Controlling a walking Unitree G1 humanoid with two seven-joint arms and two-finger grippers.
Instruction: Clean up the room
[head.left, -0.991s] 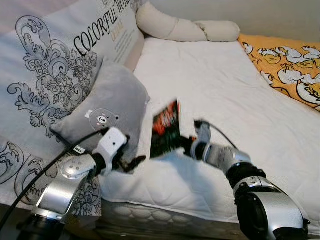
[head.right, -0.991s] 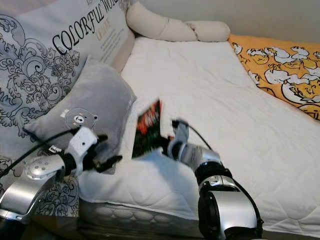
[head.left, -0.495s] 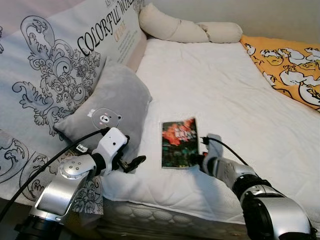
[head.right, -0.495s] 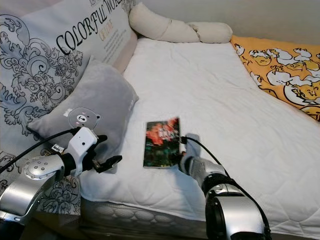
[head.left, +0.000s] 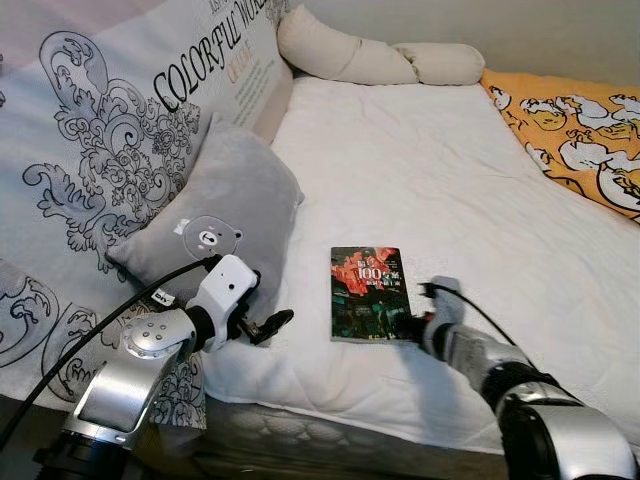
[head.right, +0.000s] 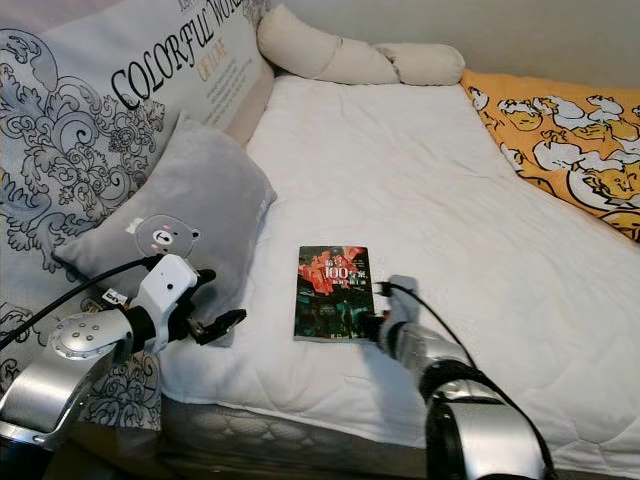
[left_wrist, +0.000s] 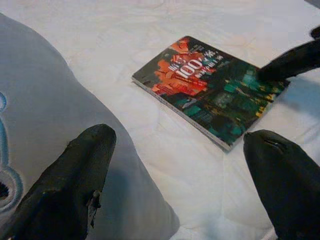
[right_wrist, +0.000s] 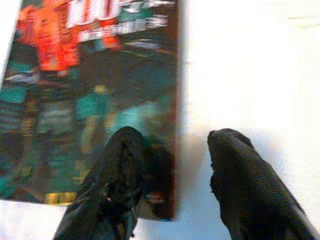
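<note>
Mattress (head.left: 420, 170), white and quilted, carries a grey bear pillow (head.left: 225, 200) and a book (head.left: 368, 294) lying flat near the front edge (dark cover, red-orange art, white "100"). Right gripper (right_wrist: 172, 187): fingers parted, one pad on the cover's corner. Left gripper (left_wrist: 175, 185): spread wide, empty, beside the pillow.

One book (head.left: 369, 294) lies on one bed (head.left: 420, 160), with one grey bear cushion (head.left: 225, 215), one large printed pillow (head.left: 110, 150), one cream bolster (head.left: 375, 60) and one orange blanket (head.left: 570, 130).
</note>
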